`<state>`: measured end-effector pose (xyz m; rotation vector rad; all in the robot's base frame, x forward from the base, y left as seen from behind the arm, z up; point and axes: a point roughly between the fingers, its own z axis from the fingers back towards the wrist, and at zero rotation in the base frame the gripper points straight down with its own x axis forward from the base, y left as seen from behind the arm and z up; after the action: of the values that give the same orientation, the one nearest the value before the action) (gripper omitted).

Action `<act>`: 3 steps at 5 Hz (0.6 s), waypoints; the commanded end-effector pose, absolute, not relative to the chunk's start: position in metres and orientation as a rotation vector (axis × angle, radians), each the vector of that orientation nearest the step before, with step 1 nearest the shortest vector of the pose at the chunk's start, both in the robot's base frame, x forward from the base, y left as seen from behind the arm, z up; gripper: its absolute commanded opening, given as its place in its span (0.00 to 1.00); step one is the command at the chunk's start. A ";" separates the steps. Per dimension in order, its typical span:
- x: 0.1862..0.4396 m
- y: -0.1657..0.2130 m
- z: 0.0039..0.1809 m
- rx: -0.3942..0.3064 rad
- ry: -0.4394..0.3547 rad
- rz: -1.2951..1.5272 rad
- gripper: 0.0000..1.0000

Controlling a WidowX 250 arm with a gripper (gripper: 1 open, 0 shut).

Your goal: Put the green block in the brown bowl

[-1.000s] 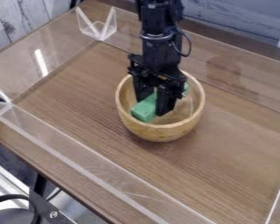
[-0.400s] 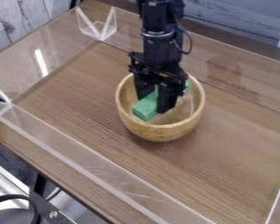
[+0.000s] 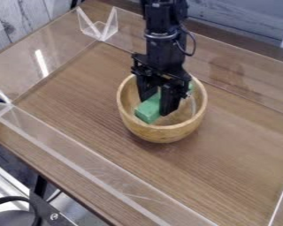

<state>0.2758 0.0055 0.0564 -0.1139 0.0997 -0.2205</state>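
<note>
Left of and beyond the gripper point(image 3: 158, 102), a clear plastic stand point(image 3: 99, 23) stood on the table point(image 3: 75, 99). Beneath the gripper, the green block point(image 3: 148, 109) lay tilted in the brown bowl point(image 3: 165, 133); the dark jaws were closed on it (its near end showed plainly).

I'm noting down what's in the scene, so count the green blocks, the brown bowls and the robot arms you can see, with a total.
Green block: 1
Brown bowl: 1
Robot arm: 1
Total: 3
</note>
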 end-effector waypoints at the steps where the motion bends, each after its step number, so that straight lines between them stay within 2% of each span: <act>1: 0.287 0.005 0.069 -0.106 0.049 -0.227 0.00; 3: 0.288 0.004 0.069 -0.107 0.054 -0.225 0.00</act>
<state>0.2766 0.0053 0.0558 -0.1172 0.1087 -0.2155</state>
